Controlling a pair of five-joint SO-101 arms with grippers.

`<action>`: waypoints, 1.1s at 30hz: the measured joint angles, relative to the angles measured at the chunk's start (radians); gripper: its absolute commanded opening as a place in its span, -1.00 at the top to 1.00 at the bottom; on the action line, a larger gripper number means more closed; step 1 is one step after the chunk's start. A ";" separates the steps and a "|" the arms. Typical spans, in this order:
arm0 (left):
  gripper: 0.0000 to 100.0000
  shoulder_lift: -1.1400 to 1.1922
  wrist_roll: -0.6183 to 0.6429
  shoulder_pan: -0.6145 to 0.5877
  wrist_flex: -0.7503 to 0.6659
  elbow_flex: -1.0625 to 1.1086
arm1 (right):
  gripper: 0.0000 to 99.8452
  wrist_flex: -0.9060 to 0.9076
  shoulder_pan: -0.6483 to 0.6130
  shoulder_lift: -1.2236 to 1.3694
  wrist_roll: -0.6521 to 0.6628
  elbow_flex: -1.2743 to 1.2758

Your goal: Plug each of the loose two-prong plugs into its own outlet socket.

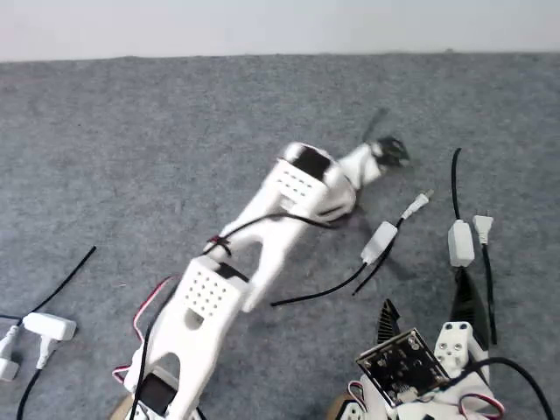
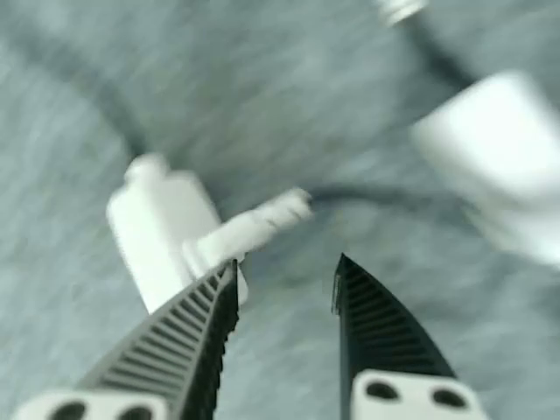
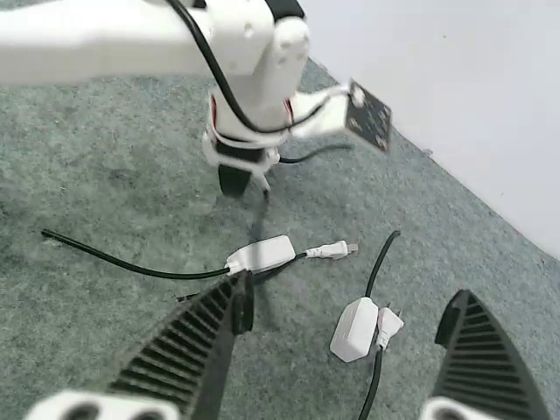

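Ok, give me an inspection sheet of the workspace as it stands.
Surface: grey carpet, flat.
Job's things: middle plug loose beside middle socket; right plug loose beside right socket; left plug by left socket, joint unclear.
Clutter: nothing seen.
Grippers: left gripper open, empty; right gripper open, empty, near the right socket.
Cables: black cables trail from the sockets and plugs.
Surroundings: pale wall behind the carpet.
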 measured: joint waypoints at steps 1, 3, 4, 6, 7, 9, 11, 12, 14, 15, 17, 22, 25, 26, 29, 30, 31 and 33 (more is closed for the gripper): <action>0.62 0.000 0.011 -0.028 0.002 -0.002 | 0.33 0.000 0.000 0.000 0.000 0.000; 0.62 0.002 0.035 -0.087 0.002 -0.002 | 0.33 0.000 0.000 0.000 0.000 0.000; 0.62 0.006 0.040 -0.118 0.002 -0.002 | 0.33 0.000 0.000 0.000 0.000 0.000; 0.62 0.011 0.048 -0.172 0.002 -0.002 | 0.33 0.000 0.000 0.000 0.000 0.000; 0.62 0.015 0.049 -0.192 0.002 -0.002 | 0.33 0.000 0.000 0.000 0.000 0.000; 0.62 0.015 0.049 -0.215 0.018 -0.002 | 0.33 0.000 0.000 0.000 0.000 0.000; 0.63 0.015 0.046 -0.210 0.057 -0.002 | 0.33 0.000 0.000 0.000 0.000 0.000; 0.63 0.015 0.046 -0.198 0.074 -0.002 | 0.33 0.000 0.000 0.000 0.000 0.000; 0.63 0.015 0.046 -0.160 0.112 -0.002 | 0.33 0.000 0.000 0.000 0.000 0.000; 0.63 0.015 0.046 -0.132 0.130 -0.008 | 0.33 0.000 0.000 0.000 0.000 0.000; 0.63 0.015 0.046 -0.074 0.157 -0.043 | 0.33 0.000 0.000 0.000 0.000 0.000; 0.62 0.015 0.064 0.068 0.192 -0.152 | 0.33 0.000 0.000 0.000 0.000 0.000; 0.62 0.015 0.064 0.112 0.206 -0.198 | 0.33 0.000 0.000 0.000 0.000 0.000; 0.62 0.020 0.064 0.115 0.206 -0.203 | 0.33 0.000 0.000 0.000 0.000 0.000; 0.62 0.048 0.064 0.114 0.203 -0.207 | 0.33 0.000 0.000 0.000 0.000 0.000; 0.62 0.055 0.064 0.114 0.203 -0.207 | 0.33 0.000 0.000 0.000 0.000 0.000; 0.62 0.068 0.063 0.115 0.196 -0.207 | 0.33 0.000 0.000 0.000 0.000 0.000; 0.62 0.089 0.032 0.121 0.184 -0.207 | 0.33 0.000 0.000 0.000 0.000 0.000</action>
